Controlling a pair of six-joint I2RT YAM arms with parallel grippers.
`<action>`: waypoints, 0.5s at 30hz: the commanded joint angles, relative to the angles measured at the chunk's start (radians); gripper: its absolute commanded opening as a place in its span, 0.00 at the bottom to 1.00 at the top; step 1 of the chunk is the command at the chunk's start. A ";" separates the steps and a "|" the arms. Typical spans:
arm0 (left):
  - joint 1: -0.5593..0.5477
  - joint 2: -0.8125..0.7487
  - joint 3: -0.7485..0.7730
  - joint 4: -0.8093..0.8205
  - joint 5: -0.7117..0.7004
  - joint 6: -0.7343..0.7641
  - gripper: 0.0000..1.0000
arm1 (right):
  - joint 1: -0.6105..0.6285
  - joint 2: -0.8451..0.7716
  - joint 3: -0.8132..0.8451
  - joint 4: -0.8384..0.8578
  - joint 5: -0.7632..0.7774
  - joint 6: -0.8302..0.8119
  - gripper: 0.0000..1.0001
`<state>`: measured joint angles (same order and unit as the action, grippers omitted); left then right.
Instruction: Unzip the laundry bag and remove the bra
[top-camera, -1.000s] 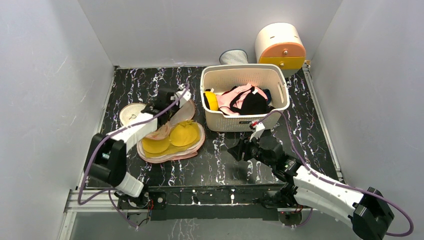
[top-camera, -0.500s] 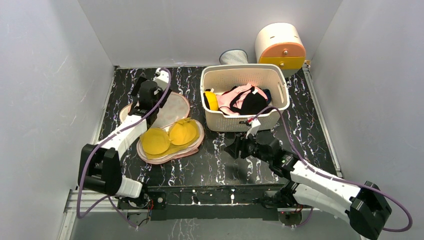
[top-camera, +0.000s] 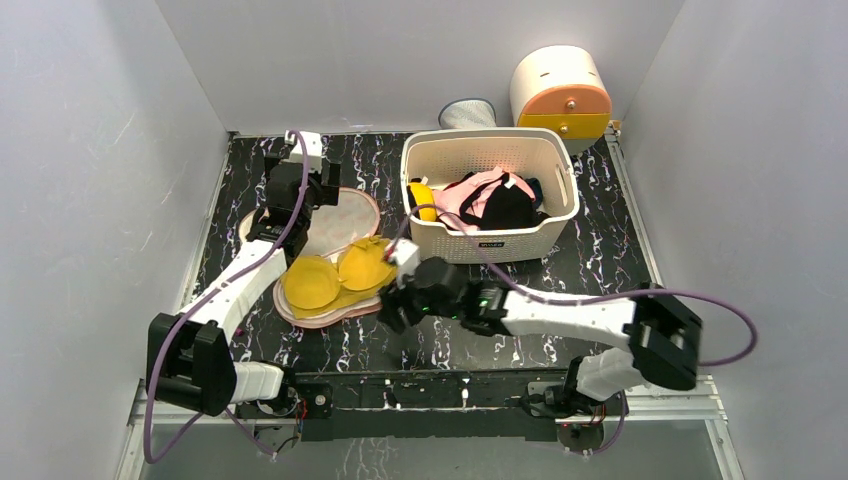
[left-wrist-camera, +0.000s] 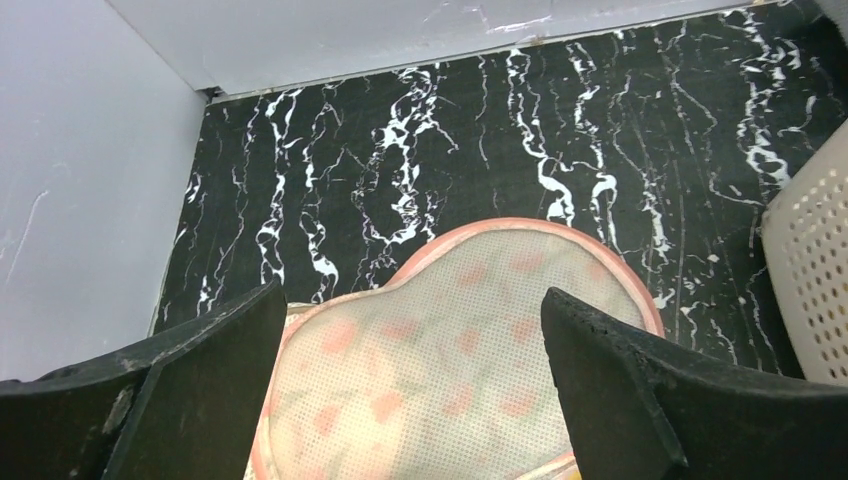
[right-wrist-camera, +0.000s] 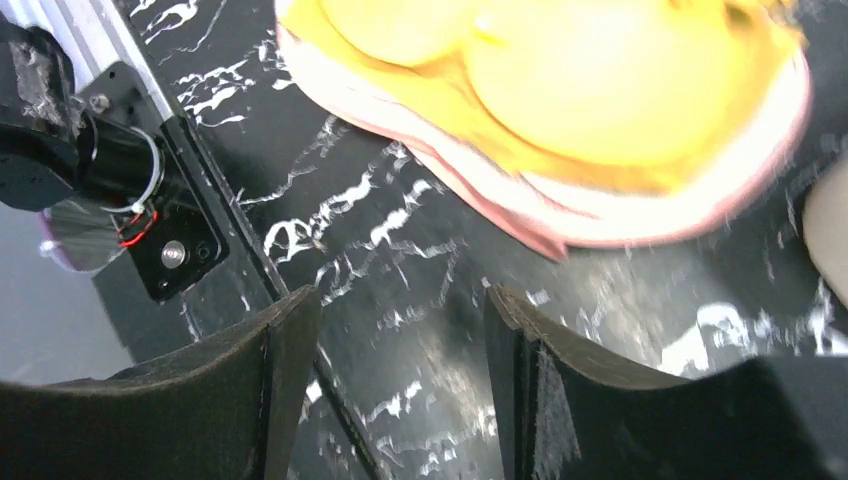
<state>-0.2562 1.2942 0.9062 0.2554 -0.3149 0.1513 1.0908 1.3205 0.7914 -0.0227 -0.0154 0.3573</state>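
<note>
The laundry bag (top-camera: 352, 212) lies unzipped on the left of the table, its printed mesh flap folded back flat. The mustard-yellow bra (top-camera: 340, 275) rests uncovered, cups up, on the bag's lower half (top-camera: 330, 312). My left gripper (top-camera: 312, 190) hovers over the flap (left-wrist-camera: 470, 340), wide open and holding nothing. My right gripper (top-camera: 392, 305) is low beside the bag's front right edge, open and empty. In the right wrist view its fingers (right-wrist-camera: 400, 380) frame bare table, with the bra (right-wrist-camera: 560, 80) and the bag's pink rim (right-wrist-camera: 560, 225) just beyond.
A white basket (top-camera: 490, 150) at centre back holds pink and black garments and a yellow round object (top-camera: 422, 200). A cream disc (top-camera: 256, 228) lies left of the bag. A cream-and-orange drawer box (top-camera: 560, 90) stands at the back right. The front rail (right-wrist-camera: 150, 200) is close to my right gripper.
My left gripper let go of the flap, which dropped back flat, and moved toward the back wall. My right arm swung left to the bag's front edge and opened wider.
</note>
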 joint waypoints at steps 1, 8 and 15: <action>0.010 0.013 0.044 -0.021 -0.070 -0.015 0.98 | 0.204 0.148 0.163 0.072 0.168 -0.376 0.65; 0.033 0.020 0.044 -0.021 -0.119 -0.013 0.98 | 0.237 0.295 0.245 0.176 0.231 -0.829 0.71; 0.036 -0.007 0.041 -0.015 -0.111 -0.011 0.98 | 0.184 0.464 0.358 0.209 0.297 -0.979 0.74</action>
<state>-0.2260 1.3327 0.9112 0.2234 -0.4099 0.1452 1.3178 1.7248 1.0737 0.0948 0.2241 -0.4728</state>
